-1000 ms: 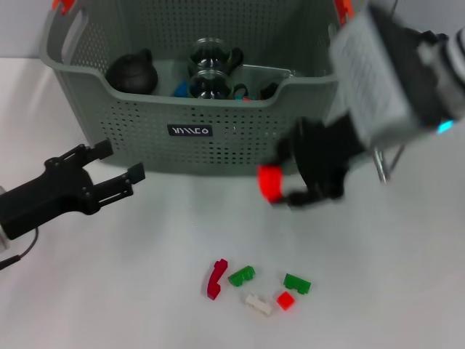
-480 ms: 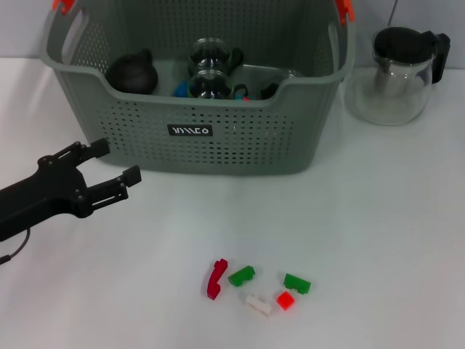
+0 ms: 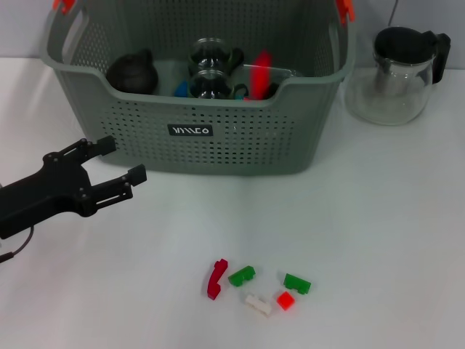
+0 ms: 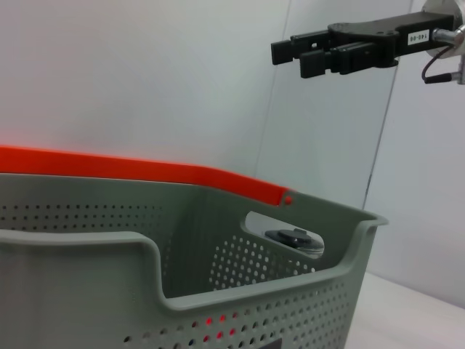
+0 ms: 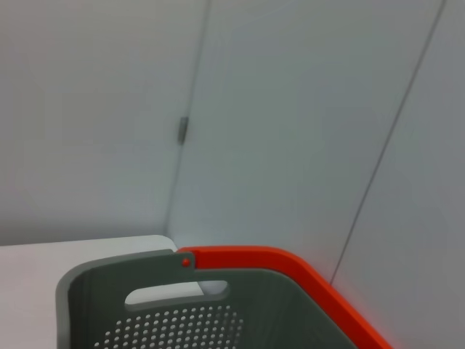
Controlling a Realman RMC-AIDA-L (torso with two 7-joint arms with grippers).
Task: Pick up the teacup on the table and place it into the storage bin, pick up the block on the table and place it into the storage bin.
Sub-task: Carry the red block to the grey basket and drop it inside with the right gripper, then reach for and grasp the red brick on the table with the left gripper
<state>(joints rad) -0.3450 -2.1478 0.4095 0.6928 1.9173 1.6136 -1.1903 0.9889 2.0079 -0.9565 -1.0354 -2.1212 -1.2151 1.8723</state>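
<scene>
Head view, nearest first: a small scatter of blocks lies on the white table (image 3: 378, 233), a dark red block (image 3: 215, 278), two green blocks (image 3: 241, 275) and (image 3: 296, 283), a white block (image 3: 259, 304) and a bright red block (image 3: 285, 299), all close together but mostly apart from one another. Farther back on the left, the left gripper (image 3: 116, 166) hangs over the table just short of the storage bin (image 3: 196, 109), its black fingers spread apart with nothing between them. The bin, grey-green and perforated with orange handle clips and a black label, holds a dark round pot (image 3: 132, 73), two glass teacups (image 3: 211, 71) and a blurred red block (image 3: 259, 75) near its front wall. A glass teapot (image 3: 398, 76) with a black lid stands on the table beside the bin's right end. In the left wrist view the right gripper (image 4: 298, 53) shows high above the bin's far rim against a pale wall, fingers partly open and empty. Plain white wall panels fill the background.
</scene>
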